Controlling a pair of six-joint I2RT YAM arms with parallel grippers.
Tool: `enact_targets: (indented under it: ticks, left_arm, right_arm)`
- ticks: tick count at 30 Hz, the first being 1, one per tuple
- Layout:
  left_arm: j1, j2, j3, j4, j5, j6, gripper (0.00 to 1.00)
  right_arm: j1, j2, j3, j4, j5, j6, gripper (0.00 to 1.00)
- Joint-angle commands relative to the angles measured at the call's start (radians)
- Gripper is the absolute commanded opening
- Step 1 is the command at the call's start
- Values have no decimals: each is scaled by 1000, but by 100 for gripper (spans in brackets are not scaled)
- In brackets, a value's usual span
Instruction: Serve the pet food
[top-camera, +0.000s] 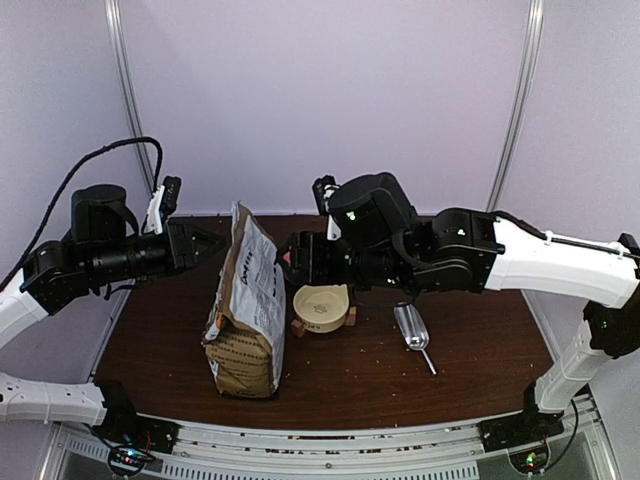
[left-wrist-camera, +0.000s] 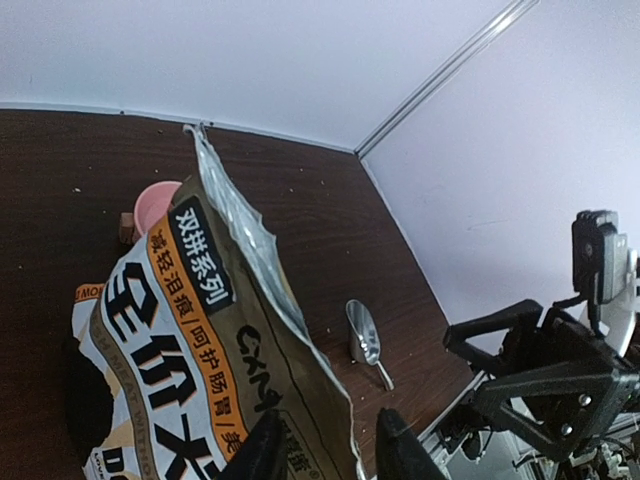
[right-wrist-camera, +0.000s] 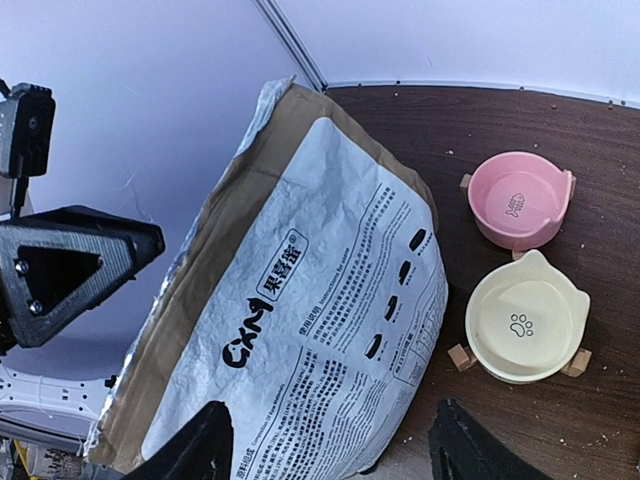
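Left tool (left-wrist-camera: 322, 442) and right tool (right-wrist-camera: 332, 442) both gape, flanking the bag (top-camera: 248, 310) standing left of the surface's (top-camera: 480, 345) centre. The pet food is hidden, presumably inside. Pinch opposite lips, part gently, keep it upright.

1. Pale lilac-white walls (top-camera: 330, 100) stood behind and to both sides, evenly lit.
2. Slim metal strips (top-camera: 518, 100) ran up them.
3. The dark brown wood-grain worktop (top-camera: 480, 350) lay below, with a silver rail (top-camera: 350, 445) along its near edge.

Crinkled paper-look bag (top-camera: 245, 300) (silvery foil lining) stands on a dark wood-grain table (top-camera: 480, 350) beside a shiny metal scoop (top-camera: 411, 328).
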Motion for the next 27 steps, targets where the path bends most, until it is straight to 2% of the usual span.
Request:
enact_targets:
  ticks: [1,11,27]
  left_arm:
    - [49,12,-5,165,9,-43,33]
    - [157,85,-9,250,94,-73,30]
    - [188,144,-38,262,146,-88,27]
  right_arm:
    - [6,9,34,-22,-4,3,68]
    - [5,9,36,-31,-2,-5,66]
    - [5,8,40,-43,2,-9,65]
